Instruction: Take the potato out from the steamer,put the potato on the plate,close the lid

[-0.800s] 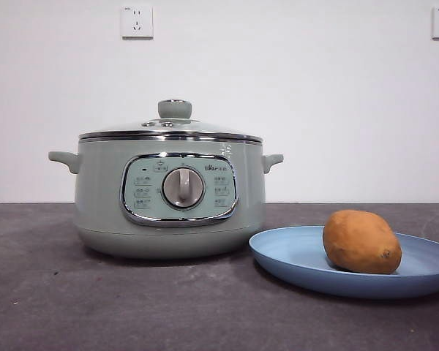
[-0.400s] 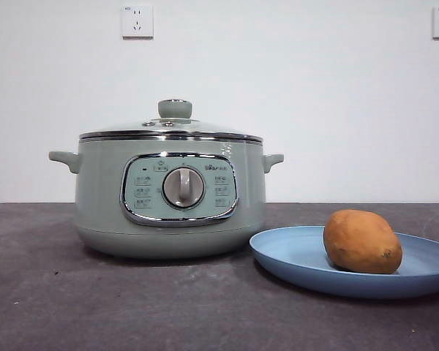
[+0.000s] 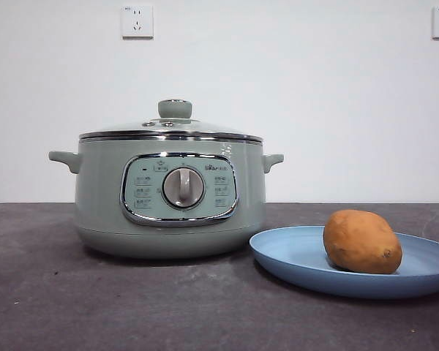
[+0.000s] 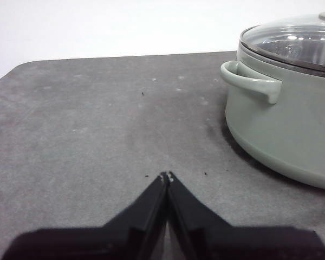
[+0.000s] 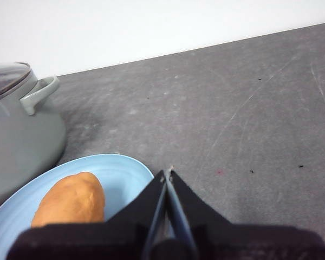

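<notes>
— Anything moved in the last second?

— Nothing. The potato lies on the plate, lower right of the front view. The lid sits on the steamer, centre left.

— And the arms?

— Left gripper and right gripper are both pinched closed, empty, over bare table. Looks finished to me.

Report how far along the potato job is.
All three steps look done: the potato lies on the plate, and the lid sits closed on the steamer. Nothing is in hand: the left gripper and right gripper are shut, empty. Nothing appears left.
</notes>
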